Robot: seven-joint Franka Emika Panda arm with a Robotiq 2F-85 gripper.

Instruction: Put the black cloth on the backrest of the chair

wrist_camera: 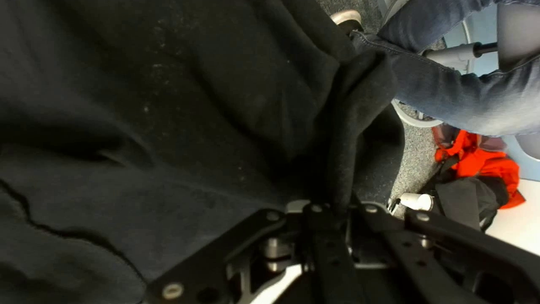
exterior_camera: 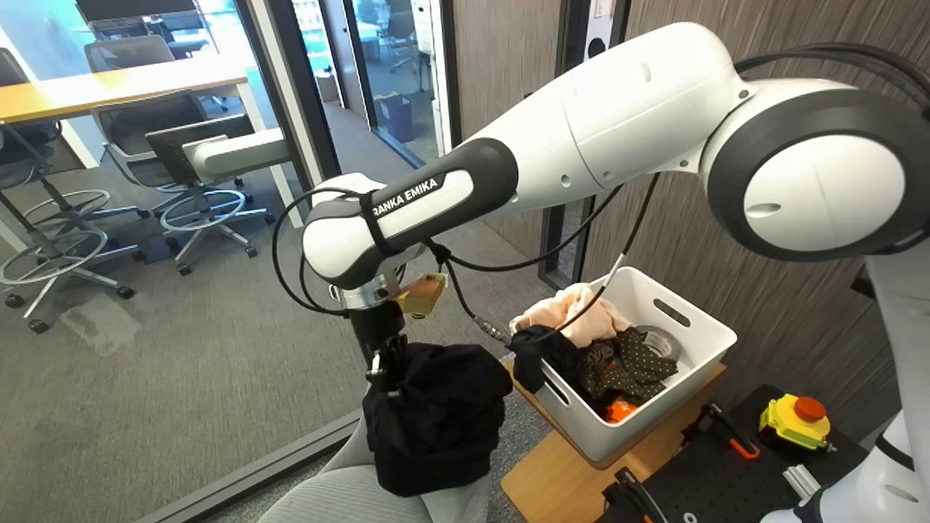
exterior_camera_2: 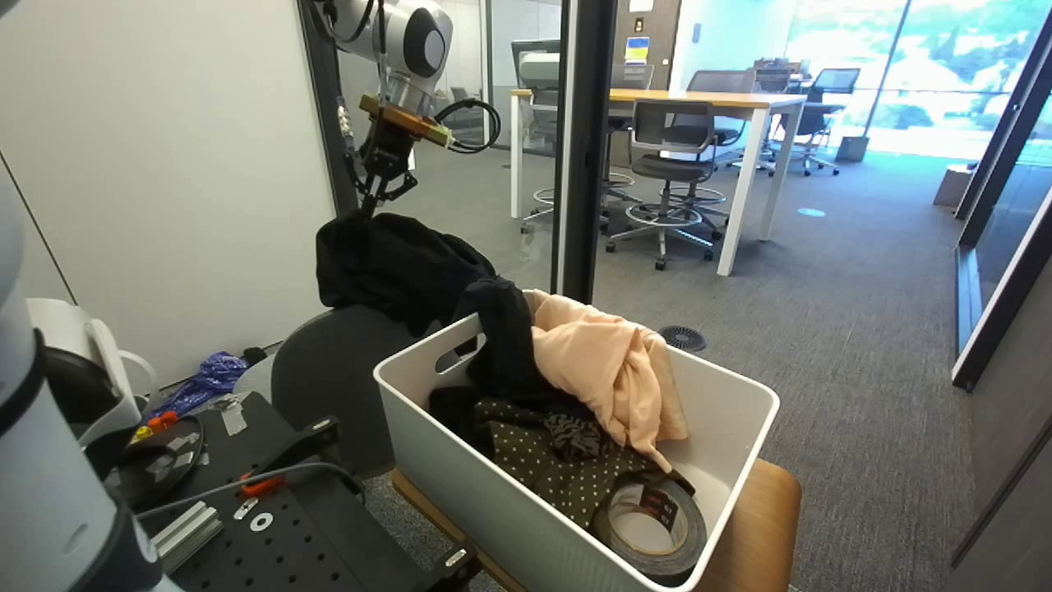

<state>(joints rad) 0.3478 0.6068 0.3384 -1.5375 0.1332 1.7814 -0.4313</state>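
Observation:
The black cloth (exterior_camera: pixel 443 425) hangs in a bunched heap over the top of the grey chair. In an exterior view it lies over the rounded top of the backrest (exterior_camera_2: pixel 325 390) and hides part of it. My gripper (exterior_camera: pixel 390 381) is above the backrest, pointing down. It also shows from another side (exterior_camera_2: pixel 370 204), at the top of the cloth. In the wrist view, the cloth (wrist_camera: pixel 202 109) fills the left and middle, and a fold runs between the fingertips (wrist_camera: pixel 333 207), which are shut on it. How far the cloth hangs down each side is partly hidden.
A white bin (exterior_camera_2: pixel 723 395) stands on a wooden stool (exterior_camera_2: pixel 768 514) beside the chair. It holds a peach cloth (exterior_camera_2: pixel 608 362), dotted dark fabric, tape and another black fabric over its rim (exterior_camera: pixel 534 359). A person's jeans-clad leg (wrist_camera: pixel 443 88) shows. A glass partition post (exterior_camera_2: pixel 579 164) stands behind.

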